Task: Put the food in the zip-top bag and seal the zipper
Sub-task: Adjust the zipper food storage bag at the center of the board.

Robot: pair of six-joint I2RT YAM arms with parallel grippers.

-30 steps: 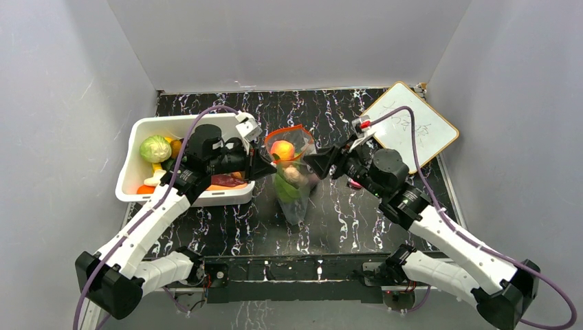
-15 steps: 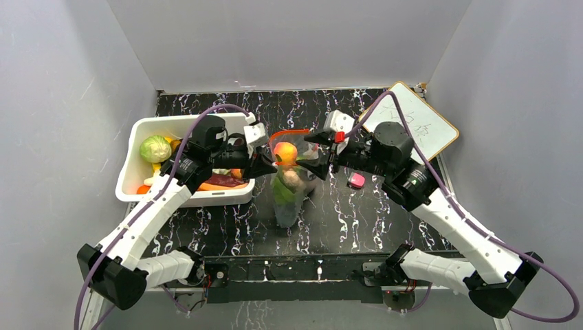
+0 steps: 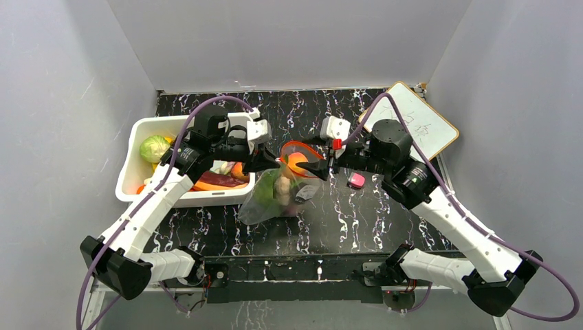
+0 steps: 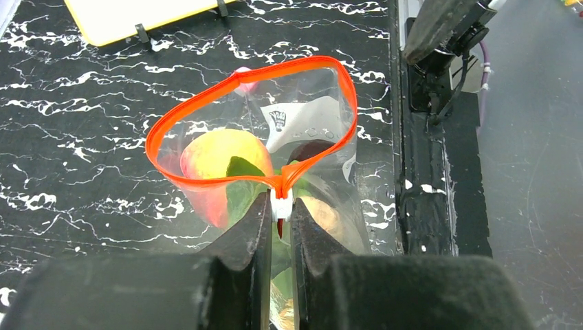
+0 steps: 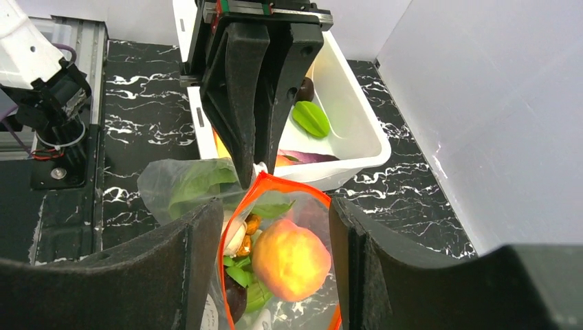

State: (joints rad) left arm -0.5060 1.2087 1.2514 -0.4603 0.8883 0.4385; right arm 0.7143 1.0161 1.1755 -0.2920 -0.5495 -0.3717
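Note:
The clear zip-top bag (image 3: 273,198) hangs tilted between my grippers, its body trailing to the lower left. Its red-orange zipper (image 4: 251,72) forms an open loop. Inside are an orange peach (image 5: 291,259), green leaves, a pale mushroom and a dark piece. My left gripper (image 4: 280,206) is shut on the white slider at the zipper's near end; it also shows in the top view (image 3: 269,160). My right gripper (image 5: 275,268) is open, its jaws standing either side of the bag's mouth without touching it; it also shows in the top view (image 3: 317,167).
The white bin (image 3: 132,180) at the left holds a cabbage (image 3: 155,148), an eggplant (image 3: 221,180) and orange pieces. A small pink block (image 3: 356,180) lies right of the bag. A whiteboard (image 3: 411,127) lies at the back right.
The bag's body has swung from hanging straight down to the lower left. The right gripper has turned and is still open, astride the mouth.

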